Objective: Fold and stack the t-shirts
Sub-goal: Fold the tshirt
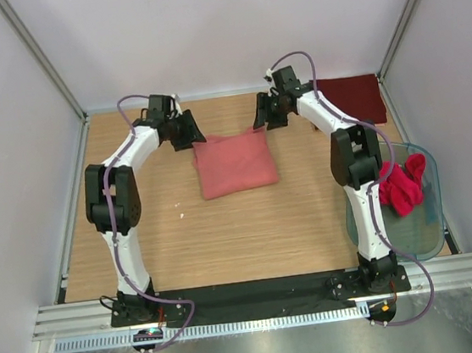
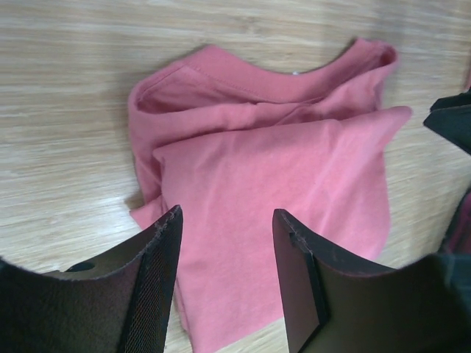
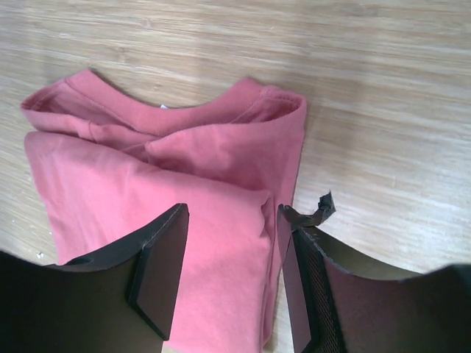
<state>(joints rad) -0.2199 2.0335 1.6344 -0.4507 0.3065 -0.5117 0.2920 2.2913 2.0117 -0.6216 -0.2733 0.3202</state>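
Salmon-pink t-shirt (image 1: 235, 164), folded: left gripper (image 1: 191, 134), right gripper (image 1: 264, 117) open, empty at twelve o'clock; we should go down and grip the far edge

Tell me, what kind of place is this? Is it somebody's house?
Probably not a house: it looks like a robot lab booth. Plain white walls close in a wooden table, a left arm and right arm are bolted at its edge, and a salmon-pink t-shirt lies folded on it.

Left tool (image 1: 190, 133), right tool (image 1: 265, 115): jaws parted.
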